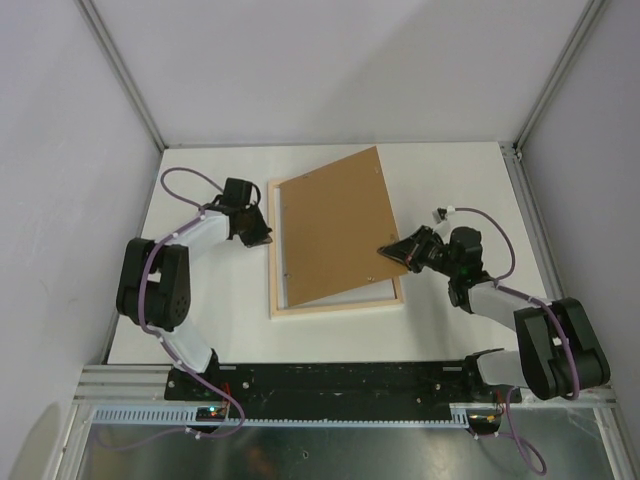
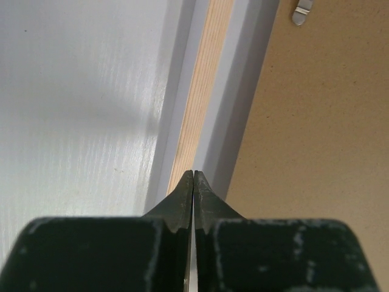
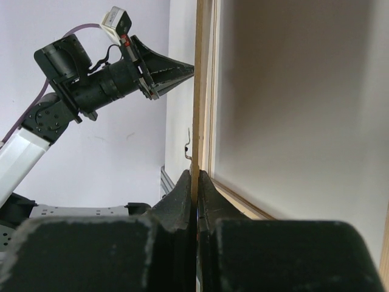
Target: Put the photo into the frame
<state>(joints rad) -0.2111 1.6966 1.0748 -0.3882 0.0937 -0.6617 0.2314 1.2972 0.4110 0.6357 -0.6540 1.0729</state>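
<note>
Brown backing board (image 1: 335,225) is what you see first from the top camera: it sits skewed over the frame (image 1: 335,308), which lies back-up on the white table (image 1: 440,170) with its pale wood rails showing. The board's far corner hangs out past the far rail and its near-left corner sits inside the frame opening. Your right gripper (image 1: 385,250) is at the board's right edge. In the right wrist view its jaws are clamped tight on that thin edge, with the board seen edge-on as a thin upright strip. The board looks lifted on the right side, though from overhead you cannot be sure how far. Your left gripper (image 1: 268,240) is at the frame's left rail, about midway along. In the left wrist view its jaws are pressed together with nothing between them, the tips meeting over the light-wood strip of the rail. You cannot tell whether the tips touch the rail. The board fills the right of that view, with a small metal clip (image 2: 302,12) at its top edge. A grey strip shows inside the frame, left of the board. You cannot tell where the photo is; no cat print shows in any view.
</note>
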